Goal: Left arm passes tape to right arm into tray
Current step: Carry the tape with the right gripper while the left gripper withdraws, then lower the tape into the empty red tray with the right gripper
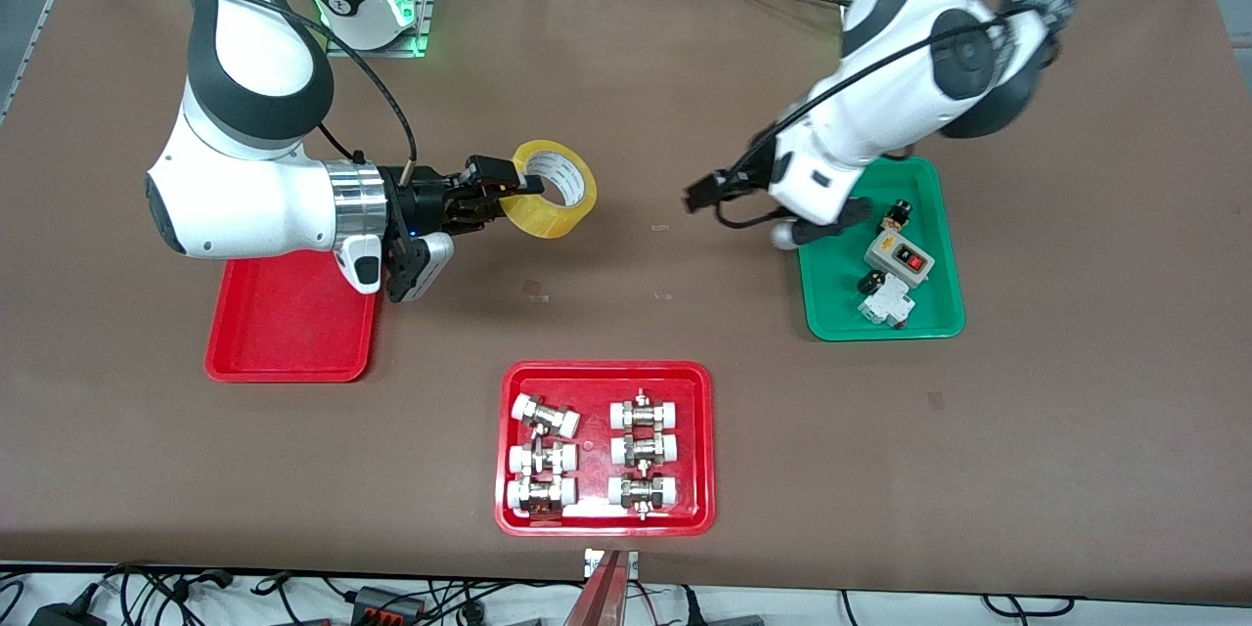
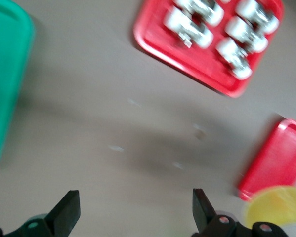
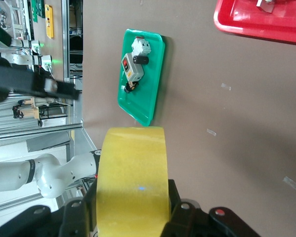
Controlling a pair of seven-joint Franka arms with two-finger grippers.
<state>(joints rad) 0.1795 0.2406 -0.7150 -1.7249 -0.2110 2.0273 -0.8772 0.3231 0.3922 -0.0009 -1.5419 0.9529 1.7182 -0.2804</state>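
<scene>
The tape (image 1: pixel 554 188) is a round roll of shiny see-through yellow plastic with a big hole in the middle. The right gripper (image 1: pixel 509 191) holds it up in the air over the brown table (image 1: pixel 626 98), with its jaws pinched on the wall of the roll. In the right wrist view the tape (image 3: pixel 133 182) looks like a smooth yellow band between the black fingers (image 3: pixel 73 217).

The left gripper (image 1: pixel 699 196) hangs over the table near the green tray (image 1: pixel 939 215). Its jaws stand wide apart and hold nothing, and its two black fingers (image 2: pixel 66 212) show in the left wrist view.

There are three trays, all smooth plastic with round corners and a raised rim. The plain red tray (image 1: pixel 284 333) lies under the right arm. The wider red tray (image 1: pixel 606 381) holds six shiny metal fittings (image 1: pixel 641 455) with white ends, in two rows of three. The green tray holds a grey switch box (image 1: pixel 898 259) with a red button and a white breaker (image 1: pixel 885 305).
</scene>
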